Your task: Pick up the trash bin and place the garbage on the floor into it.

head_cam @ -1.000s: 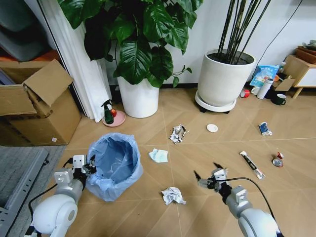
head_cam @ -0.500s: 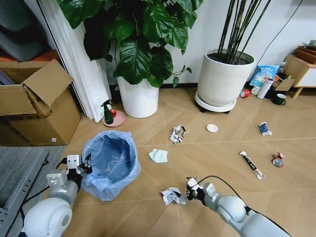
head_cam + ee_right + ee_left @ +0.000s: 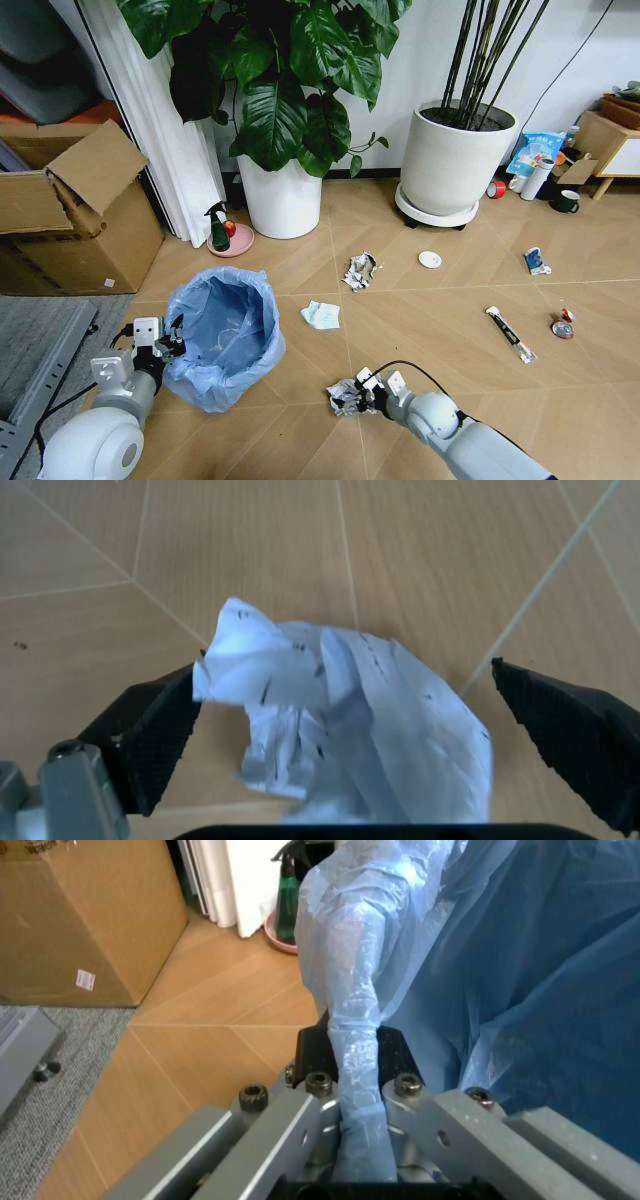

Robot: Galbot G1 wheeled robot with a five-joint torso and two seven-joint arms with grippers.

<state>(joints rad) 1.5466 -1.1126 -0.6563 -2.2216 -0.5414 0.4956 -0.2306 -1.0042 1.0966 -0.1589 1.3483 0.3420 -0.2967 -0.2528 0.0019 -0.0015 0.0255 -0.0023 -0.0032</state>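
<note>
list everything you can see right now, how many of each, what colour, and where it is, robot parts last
trash bin: 1, dark with blue bag, floor near left
crumpled paper: 1, white, between right gripper's fingers
more crumpled garbage: 2, white foil and pale sheet, mid floor
round lid: 1, white, by right planter
tube: 1, white, right floor
can: 1, red-silver, far right
blue packet: 1, right floor
planters: 2, white, at the wall
cardboard box: 1, brown, left
spray bottle: 1, green, on pink dish
left gripper: shut on bin rim
right gripper: open around paper
</note>
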